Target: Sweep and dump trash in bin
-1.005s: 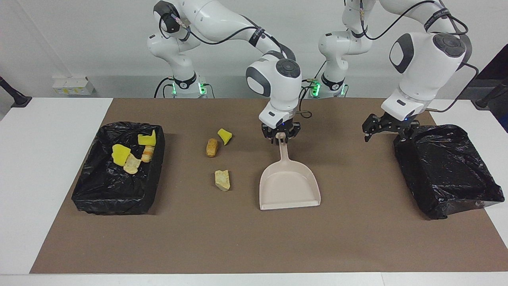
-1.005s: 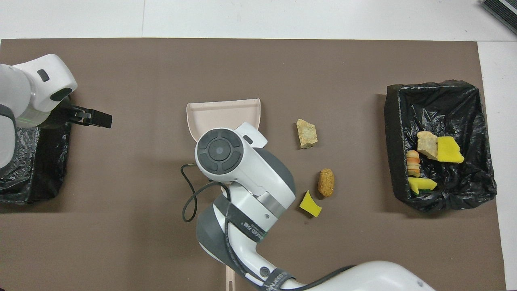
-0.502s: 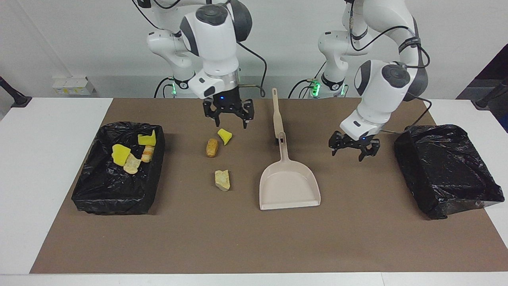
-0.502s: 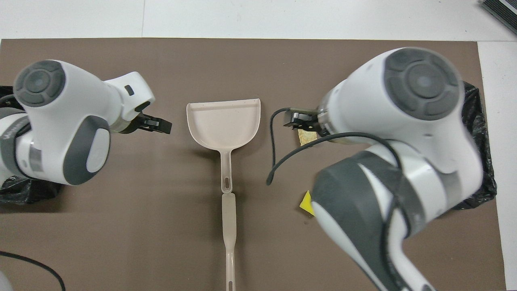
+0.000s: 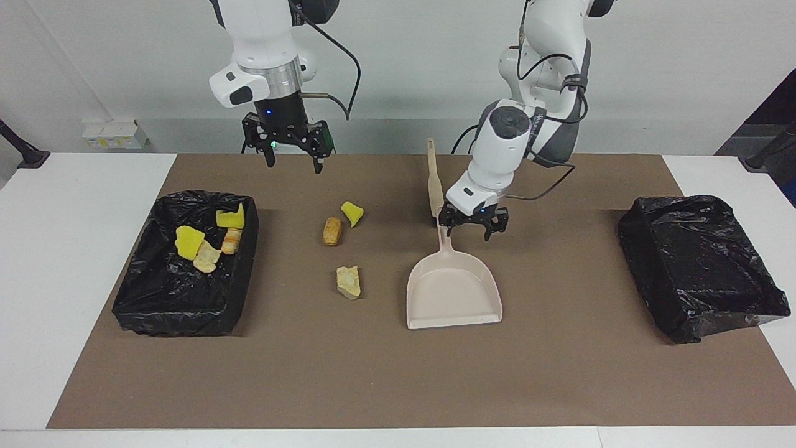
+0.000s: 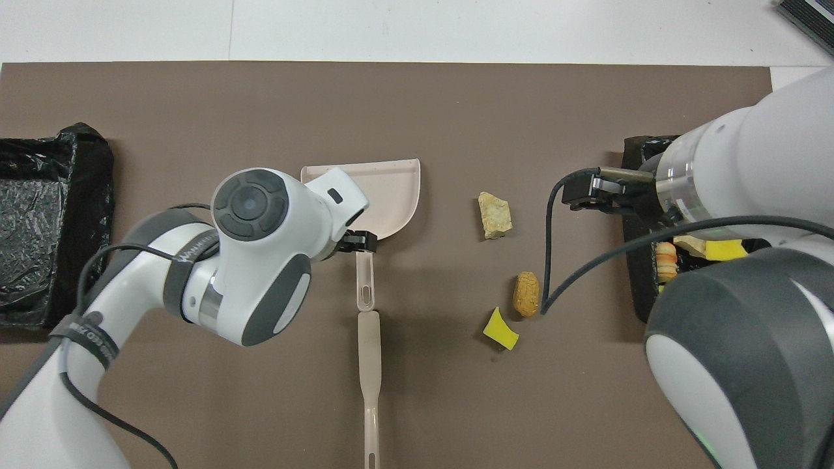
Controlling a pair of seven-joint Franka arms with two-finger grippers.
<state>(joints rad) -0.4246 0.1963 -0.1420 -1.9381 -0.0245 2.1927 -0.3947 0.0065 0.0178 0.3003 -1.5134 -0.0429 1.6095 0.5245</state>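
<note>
Brown matting (image 5: 373,373) covers a white table, with two black-lined bins on it. Four pieces of trash (image 5: 208,239) lie in the bin (image 5: 180,311) at the right arm's end; three more pieces (image 5: 341,249) sit loose on the mat between that bin and a beige dustpan (image 5: 454,292). A beige brush handle (image 5: 433,177) lies in line with the dustpan's handle, nearer the robots. The left gripper (image 5: 472,229) hovers low over the dustpan handle, fingers spread, holding nothing. The right gripper (image 5: 292,155) hangs high, fingers wide apart and empty. The other bin (image 5: 703,267) sits at the left arm's end.
</note>
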